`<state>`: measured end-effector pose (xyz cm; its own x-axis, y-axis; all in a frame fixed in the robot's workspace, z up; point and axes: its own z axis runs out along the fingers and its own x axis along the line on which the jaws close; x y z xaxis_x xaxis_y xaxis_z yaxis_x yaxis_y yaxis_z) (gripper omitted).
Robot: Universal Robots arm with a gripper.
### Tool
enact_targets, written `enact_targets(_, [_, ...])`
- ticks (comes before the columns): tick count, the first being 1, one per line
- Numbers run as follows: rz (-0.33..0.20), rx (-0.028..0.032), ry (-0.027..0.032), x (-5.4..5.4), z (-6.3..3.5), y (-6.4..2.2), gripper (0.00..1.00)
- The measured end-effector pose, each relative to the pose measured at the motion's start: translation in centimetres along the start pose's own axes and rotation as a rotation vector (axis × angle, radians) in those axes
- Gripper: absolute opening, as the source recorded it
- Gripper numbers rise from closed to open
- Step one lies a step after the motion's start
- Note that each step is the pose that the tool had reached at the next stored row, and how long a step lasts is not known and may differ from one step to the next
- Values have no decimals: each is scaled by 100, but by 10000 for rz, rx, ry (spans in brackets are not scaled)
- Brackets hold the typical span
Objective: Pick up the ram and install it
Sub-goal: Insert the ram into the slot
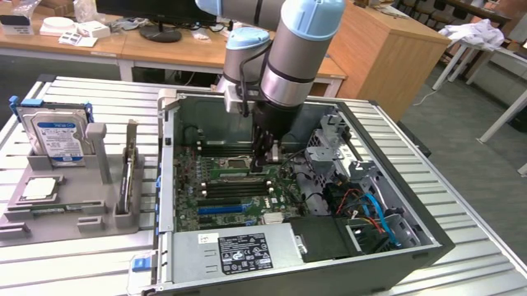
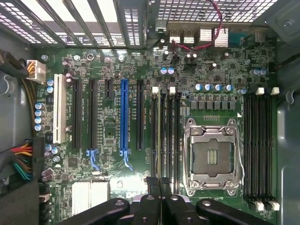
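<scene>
The ram is a thin green stick standing on edge in one of the black memory slots beside the CPU socket. In the wrist view the ram runs as a narrow pale line along its slot. My gripper reaches straight down into the open computer case, over the end of the stick nearer the exterior view's right. Its two black fingers are pressed together, so the gripper is shut with nothing between them. I cannot tell whether the tips touch the ram's top edge.
The motherboard carries black and blue expansion slots, more memory slots and loose cables. A power supply fills the case's near corner. Left of the case, a grey fixture holds a hard drive.
</scene>
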<state>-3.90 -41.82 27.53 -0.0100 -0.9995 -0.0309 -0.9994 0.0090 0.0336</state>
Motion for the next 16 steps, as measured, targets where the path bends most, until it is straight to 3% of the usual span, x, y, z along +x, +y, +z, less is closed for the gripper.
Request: enact_targets(16, [0, 0, -1, 2, 51, 1, 11])
